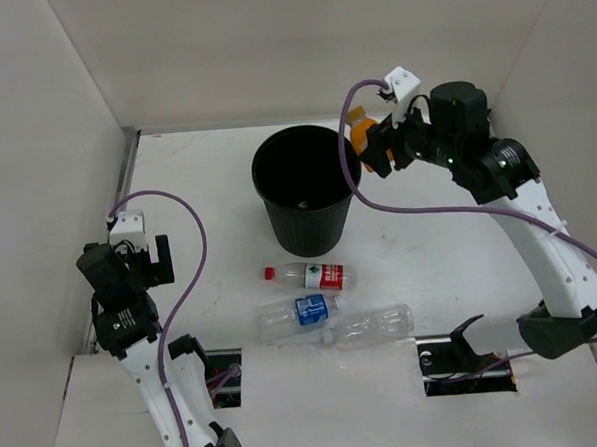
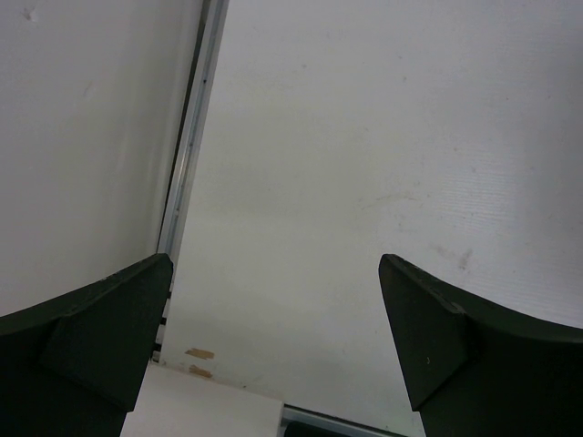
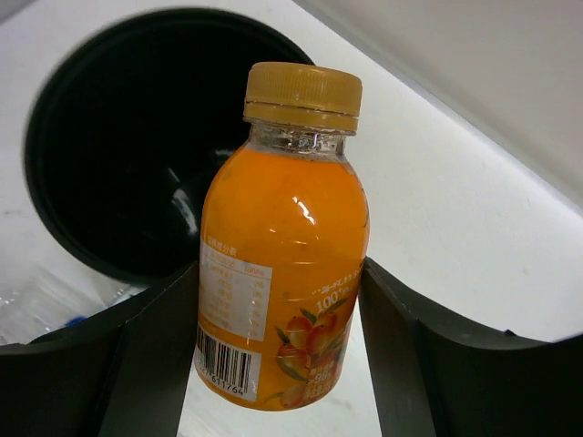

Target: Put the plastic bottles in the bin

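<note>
**A:** So, where is the orange bottle (image 3: 290,209) just now?

**B:** In the right gripper (image 3: 281,266), jaws closed on its lower body, cap pointing towards the bin (image 1: 309,233). From above it hangs just off the bin's far-right rim, not over the mouth.

**A:** How would you finish the drop?

**B:** I'd bring the bottle left until the whole of it is inside the rim line, then let go. If it is released here, I'd expect it to clip the rim and land on the table (image 1: 207,188).

**A:** And the left gripper (image 2: 275,264)?

**B:** Jaws wide, holding nothing, at the table's left edge by the wall (image 2: 91,137).

**A:** The others?

**B:** All lying on the table in front of the bin: the red-cap bottle (image 1: 316,275) nearest it, then the blue-label bottle (image 1: 301,313) with the plain bottle (image 1: 372,326) just beside it.

**A:** Anything you can't make out?

**B:** The bin's floor is too dark to read. From above, the gripper covers most of the orange bottle. In the right wrist view the clear bottles are only a blur at lower left.
</note>
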